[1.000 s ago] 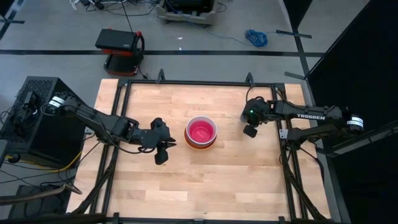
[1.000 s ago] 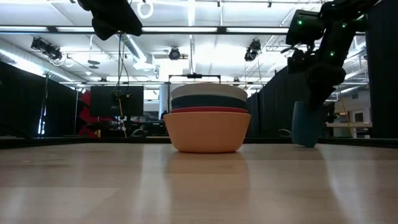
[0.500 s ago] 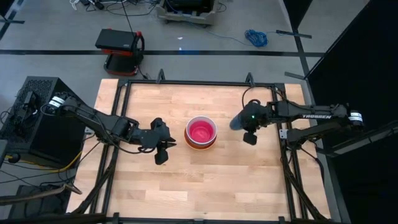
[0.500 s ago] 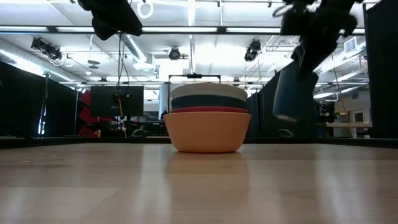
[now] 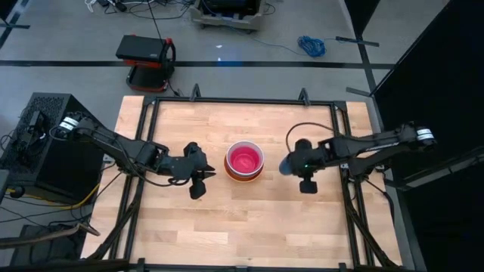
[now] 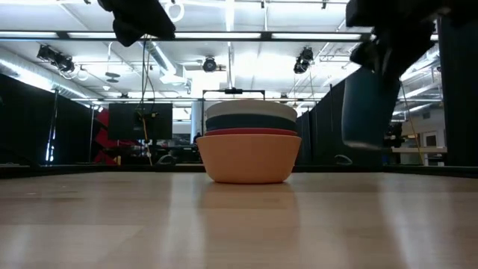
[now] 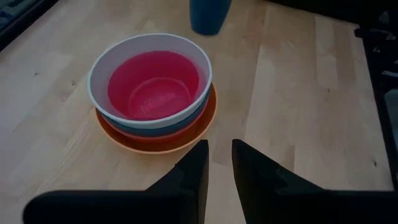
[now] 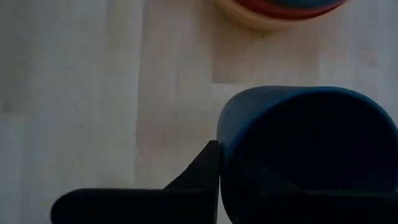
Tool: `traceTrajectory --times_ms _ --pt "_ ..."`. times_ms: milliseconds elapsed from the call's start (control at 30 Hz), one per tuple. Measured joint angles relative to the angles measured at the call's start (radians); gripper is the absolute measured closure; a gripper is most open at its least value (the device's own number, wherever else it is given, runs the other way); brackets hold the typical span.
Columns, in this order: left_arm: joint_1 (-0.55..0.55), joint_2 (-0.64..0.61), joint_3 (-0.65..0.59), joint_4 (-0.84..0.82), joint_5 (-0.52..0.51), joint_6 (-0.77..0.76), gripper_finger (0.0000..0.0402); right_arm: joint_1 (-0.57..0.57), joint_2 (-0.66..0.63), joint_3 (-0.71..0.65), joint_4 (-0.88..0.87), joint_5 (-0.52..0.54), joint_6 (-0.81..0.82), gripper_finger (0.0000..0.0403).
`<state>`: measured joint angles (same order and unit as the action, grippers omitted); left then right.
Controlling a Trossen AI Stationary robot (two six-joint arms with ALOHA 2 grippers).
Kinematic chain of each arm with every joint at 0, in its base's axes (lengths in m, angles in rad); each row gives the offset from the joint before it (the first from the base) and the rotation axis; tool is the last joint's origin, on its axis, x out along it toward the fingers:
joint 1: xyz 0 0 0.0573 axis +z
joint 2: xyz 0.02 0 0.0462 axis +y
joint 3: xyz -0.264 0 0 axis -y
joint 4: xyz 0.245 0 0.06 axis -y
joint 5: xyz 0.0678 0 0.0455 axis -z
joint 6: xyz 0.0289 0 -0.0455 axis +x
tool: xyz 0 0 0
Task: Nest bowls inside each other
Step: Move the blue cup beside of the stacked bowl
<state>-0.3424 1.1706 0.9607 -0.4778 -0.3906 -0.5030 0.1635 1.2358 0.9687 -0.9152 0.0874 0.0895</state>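
Note:
A stack of nested bowls stands mid-table: an orange bowl at the bottom, then red-orange, teal and white, with a magenta-pink bowl innermost. To its right my right gripper is shut on a small dark blue cup-like bowl, which is held up off the table. My left gripper hovers left of the stack. Its fingers are slightly open, with nothing between them. My right gripper holds the dark blue bowl by its wall just below the rim. One finger lies against the outside; the other is lost in the bowl's dark inside. The fingers come from above, slanting down. The bowl hangs tilted, clear of the table.
The black frame rails run round the wooden table. Bare wood lies near the front edge and between the stack and each arm. A red and black device sits on the floor beyond the far edge.
My right gripper has lifted the dark blue bowl off the table at the far right. It has carried it toward the near edge, level with the stack, turning as it went. The bowl, which was standing on the wood, now hangs clear.

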Motion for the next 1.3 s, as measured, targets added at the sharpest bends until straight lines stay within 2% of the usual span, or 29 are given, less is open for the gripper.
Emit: traceTrajectory --times_ms 233,467,1300 --pt "0.0 0.0 0.0 0.014 -0.001 -0.004 0.0344 0.011 0.113 0.002 -0.009 0.002 -0.03 0.0403" --pt "0.0 0.0 0.0 0.014 -0.001 -0.006 0.0344 0.009 0.166 0.002 -0.007 -0.01 -0.042 0.0403" --pt "0.0 0.0 0.0 0.015 -0.003 -0.006 0.0344 -0.079 0.191 0.002 0.116 -0.066 -0.132 0.0403"
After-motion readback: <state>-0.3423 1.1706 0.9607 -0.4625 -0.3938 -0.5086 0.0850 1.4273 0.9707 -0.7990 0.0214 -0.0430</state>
